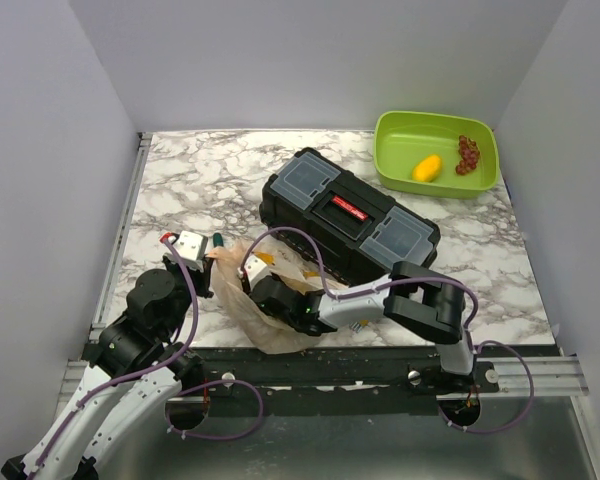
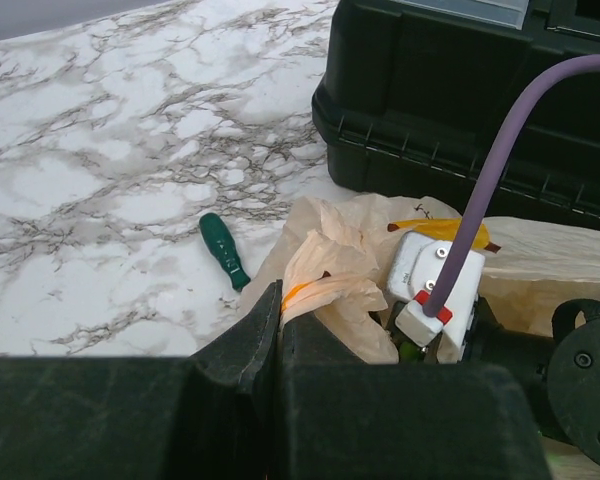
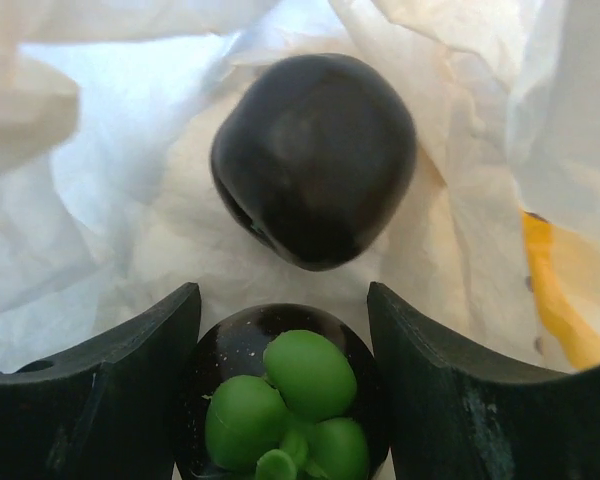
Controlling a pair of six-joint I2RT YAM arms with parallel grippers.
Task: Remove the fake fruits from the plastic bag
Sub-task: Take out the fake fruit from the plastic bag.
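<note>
The tan plastic bag (image 1: 238, 300) lies crumpled at the table's near edge, in front of the toolbox. My left gripper (image 1: 208, 264) is shut on a bunched edge of the bag (image 2: 325, 285), its jaws pressed together (image 2: 278, 305). My right gripper (image 1: 267, 292) reaches into the bag's mouth. In the right wrist view its fingers (image 3: 283, 305) hold a dark purple fruit with green leaves (image 3: 280, 395). A second dark purple fruit (image 3: 315, 160) lies just beyond, on the bag's inner wall (image 3: 110, 210). A yellow lemon-like fruit (image 1: 427, 167) lies in the green bin.
A black toolbox (image 1: 350, 212) stands right behind the bag and also shows in the left wrist view (image 2: 460, 120). The green bin (image 1: 400, 130) at the far right holds red grapes (image 1: 468, 154). A small green tool (image 2: 224, 251) lies left of the bag.
</note>
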